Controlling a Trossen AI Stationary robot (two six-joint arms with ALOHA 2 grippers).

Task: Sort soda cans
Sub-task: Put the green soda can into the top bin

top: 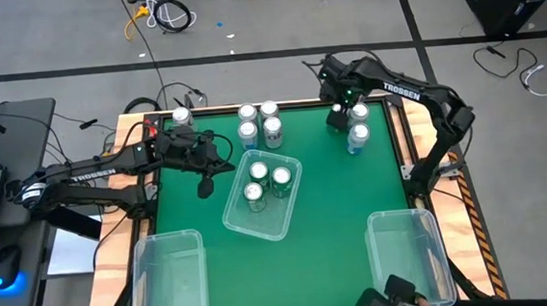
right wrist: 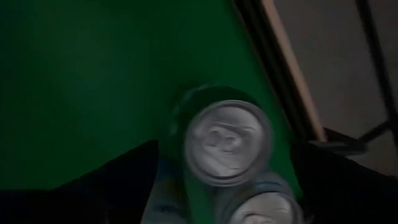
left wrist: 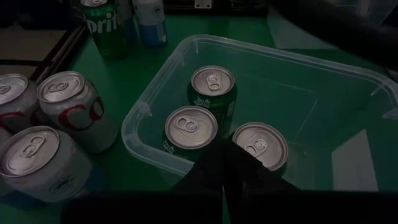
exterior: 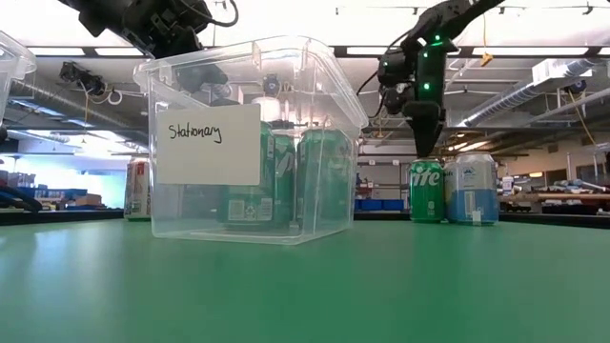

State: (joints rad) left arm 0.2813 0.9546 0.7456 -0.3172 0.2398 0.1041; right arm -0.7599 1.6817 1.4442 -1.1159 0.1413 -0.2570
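High view: right gripper (top: 337, 120) points down, jaws wide, over a green soda can (exterior: 426, 191); left gripper (top: 205, 187) shut, empty.

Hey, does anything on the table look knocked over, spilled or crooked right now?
Only the middle bin stands out: it sits at an angle to the table edges, unlike the two corner bins. Its three green cans stand upright. No spill shows.

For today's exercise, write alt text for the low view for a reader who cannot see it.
A clear bin labelled "Stationary" stands on a green table, holding green soda cans. Behind it to the right, the right gripper hangs open above a green can beside a blue can.
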